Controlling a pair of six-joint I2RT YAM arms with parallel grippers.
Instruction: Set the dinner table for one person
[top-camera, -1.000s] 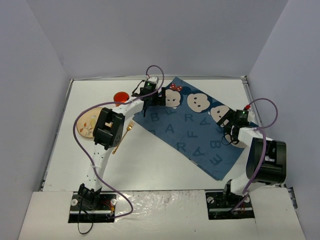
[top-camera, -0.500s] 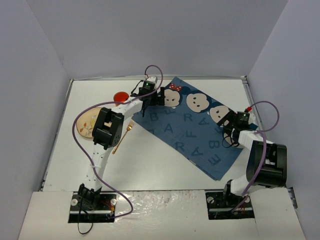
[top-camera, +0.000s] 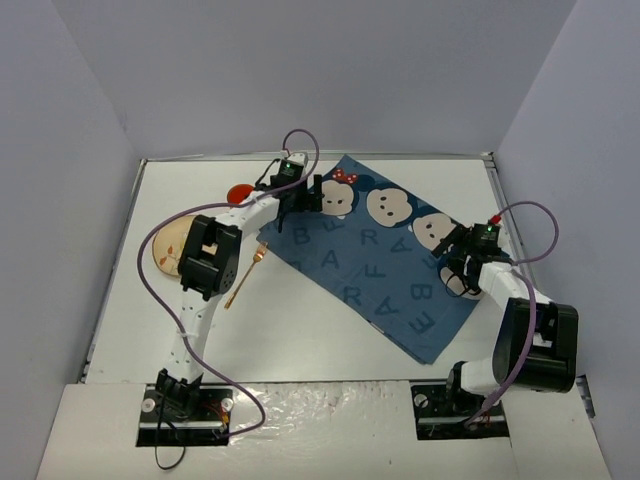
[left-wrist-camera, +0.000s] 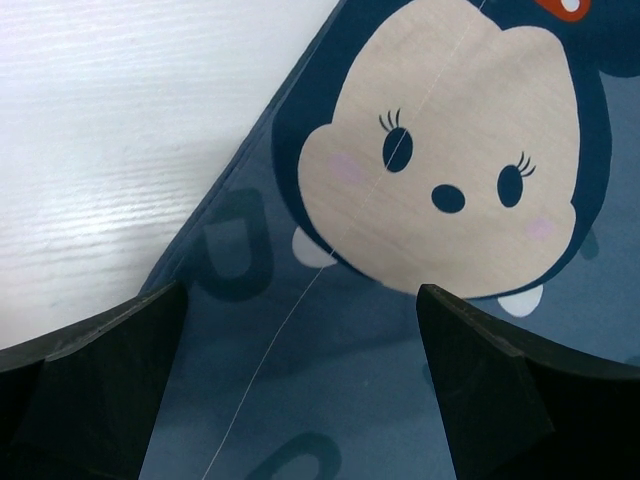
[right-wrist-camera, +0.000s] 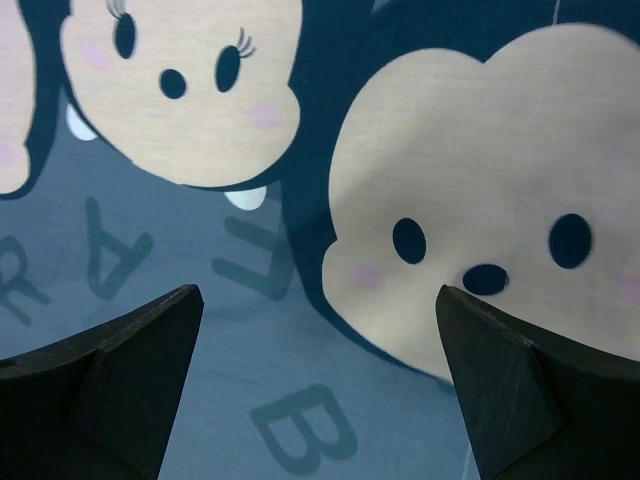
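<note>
The white dinner table (top-camera: 300, 335) carries a dark blue cloth (top-camera: 370, 262) with letters and mouse faces, lying diagonally across its middle and right. My left gripper (top-camera: 302, 200) is open and low over the cloth's far left corner. In the left wrist view (left-wrist-camera: 300, 400) its fingers straddle blue cloth (left-wrist-camera: 400, 340) beside bare table (left-wrist-camera: 120, 120). My right gripper (top-camera: 455, 262) is open and low over the cloth's right edge. In the right wrist view (right-wrist-camera: 315, 400) its fingers straddle cloth (right-wrist-camera: 240, 330) below a mouse face. Neither holds anything.
A red cup (top-camera: 238, 193) stands at the far left of the table. A wooden plate (top-camera: 168, 250) lies at the left, partly hidden by my left arm. A gold fork (top-camera: 245, 275) lies beside the cloth's left edge. Lavender-grey walls enclose the table.
The cloth has shifted a little to the left, and my left gripper has moved left with it. The cup, plate and fork have stayed put.
</note>
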